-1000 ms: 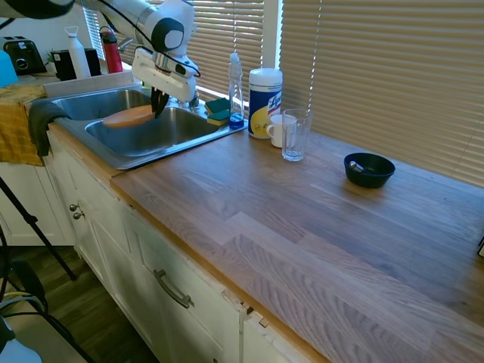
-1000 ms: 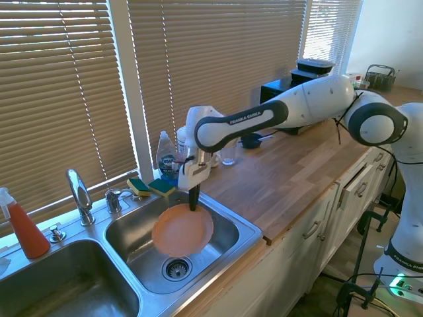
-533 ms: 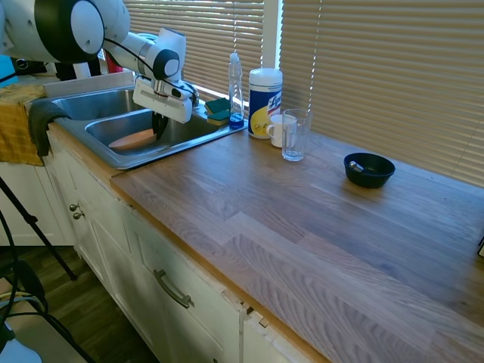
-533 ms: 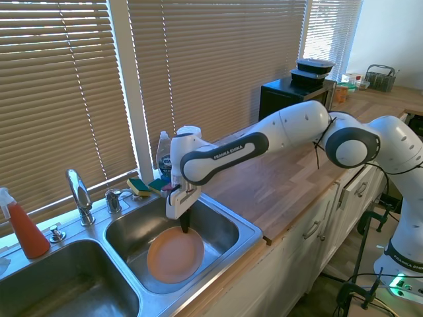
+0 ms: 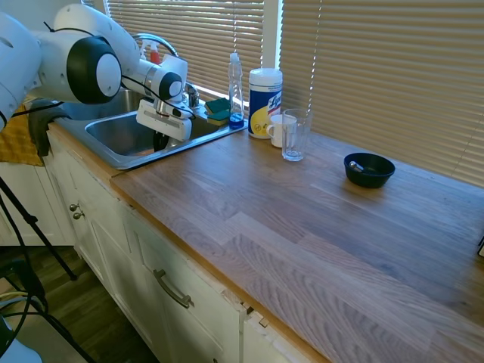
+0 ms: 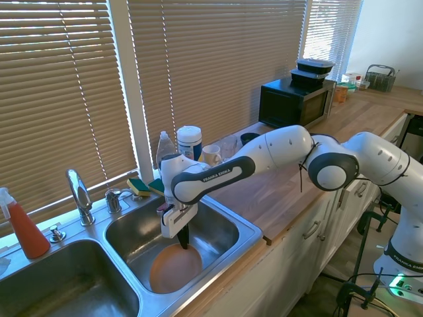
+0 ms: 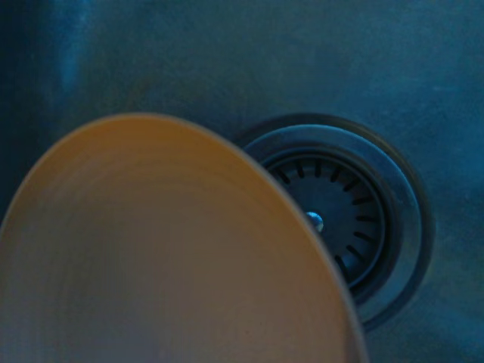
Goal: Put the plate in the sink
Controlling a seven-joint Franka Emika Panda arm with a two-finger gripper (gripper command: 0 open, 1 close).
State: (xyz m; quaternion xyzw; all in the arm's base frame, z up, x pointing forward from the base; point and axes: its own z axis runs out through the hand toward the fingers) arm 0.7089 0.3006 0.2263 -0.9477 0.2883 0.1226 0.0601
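Your gripper (image 6: pixel 183 246) is clamped on the plate's (image 6: pixel 174 269) rim, low inside the sink (image 6: pixel 228 228) by the drain (image 7: pixel 333 215). The plate looks stiff, smooth, breakable; keep that edge hold until it rests.

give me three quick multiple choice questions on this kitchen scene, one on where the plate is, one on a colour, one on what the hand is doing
1. Where is the plate?
A. on the wooden counter
B. down in a basin of the sink
C. beside the microwave

2. What colour is the small bowl on the counter?
A. dark navy
B. white
C. salmon-orange

3. What is the state of the hand?
A. open, high above the faucet
B. shut on the plate's rim
C. shut on the drinking glass

Answers:
1. B: the second exterior view shows the plate low inside the basin, partly over the drain.
2. A: the bowl looks dark blue in the first exterior view.
3. B: the dark fingers meet the plate's edge in the basin.
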